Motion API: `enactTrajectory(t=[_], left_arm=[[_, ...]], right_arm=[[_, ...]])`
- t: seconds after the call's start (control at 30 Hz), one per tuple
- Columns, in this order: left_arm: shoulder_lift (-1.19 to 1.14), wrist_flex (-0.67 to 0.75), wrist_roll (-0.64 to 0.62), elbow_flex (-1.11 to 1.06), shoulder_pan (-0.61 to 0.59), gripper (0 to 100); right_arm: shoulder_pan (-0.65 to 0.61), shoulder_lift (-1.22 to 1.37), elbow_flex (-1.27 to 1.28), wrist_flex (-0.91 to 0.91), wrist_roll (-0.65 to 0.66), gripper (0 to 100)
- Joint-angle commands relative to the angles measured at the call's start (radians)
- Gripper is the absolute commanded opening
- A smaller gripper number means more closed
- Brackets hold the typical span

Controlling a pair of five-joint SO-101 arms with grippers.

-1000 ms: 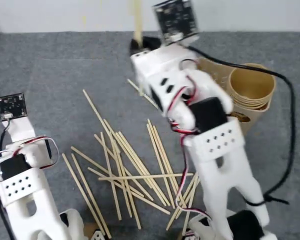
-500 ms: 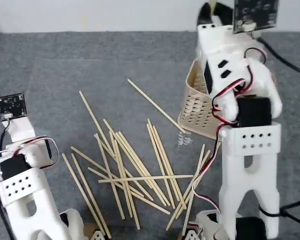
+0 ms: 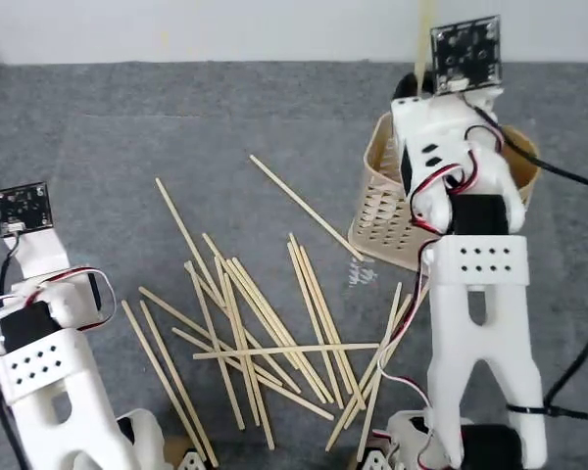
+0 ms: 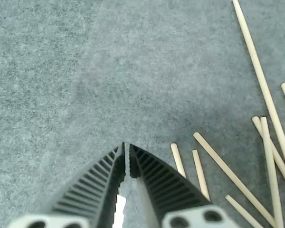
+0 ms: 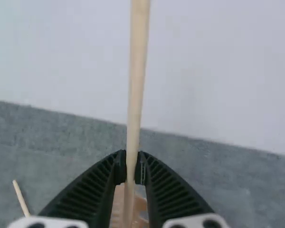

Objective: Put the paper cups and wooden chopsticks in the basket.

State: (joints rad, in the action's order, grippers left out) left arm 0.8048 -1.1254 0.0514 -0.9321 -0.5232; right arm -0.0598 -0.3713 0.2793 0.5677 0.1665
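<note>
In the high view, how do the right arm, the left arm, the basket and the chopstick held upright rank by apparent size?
1. right arm, largest, though raised nearer the camera.
2. left arm, cut by the picture's edge.
3. basket, partly hidden behind the right arm.
4. chopstick, smallest as seen.

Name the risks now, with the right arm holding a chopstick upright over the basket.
1. The right gripper pinches the chopstick low down, so it may swing or slip in the fingers.
2. Dropped upright, it could tip over the rim of the basket onto the table.
3. It may catch on the paper cups at the basket.
</note>
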Motion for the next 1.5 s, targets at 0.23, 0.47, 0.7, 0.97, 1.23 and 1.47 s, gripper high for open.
enactTrajectory(t=[0.23, 0.47, 0.7, 0.97, 1.23, 1.47], left_arm=[[0.032, 0.018, 0.002, 0.005, -0.002, 2], [0.035, 0.02, 0.002, -0.01, -0.002, 2], [0.035, 0.046, 0.002, -0.03, -0.002, 2], [0.035, 0.046, 0.002, -0.044, -0.002, 2], [0.035, 0.046, 0.0, -0.05, -0.002, 2], [0.035, 0.095, 0.0, -0.099, -0.002, 2]], right_arm=[[0.015, -0.053, -0.012, 0.091, -0.044, 11.7], [0.004, -0.151, -0.055, 0.131, -0.043, 9.7], [-0.116, -0.174, -0.213, 0.375, -0.044, 9.5], [-0.36, -0.084, -0.226, 0.582, -0.038, 9.4], [-0.421, 0.268, -0.281, 0.587, -0.037, 9.7], [-0.414, 0.633, -0.52, 0.593, -0.009, 9.8]])
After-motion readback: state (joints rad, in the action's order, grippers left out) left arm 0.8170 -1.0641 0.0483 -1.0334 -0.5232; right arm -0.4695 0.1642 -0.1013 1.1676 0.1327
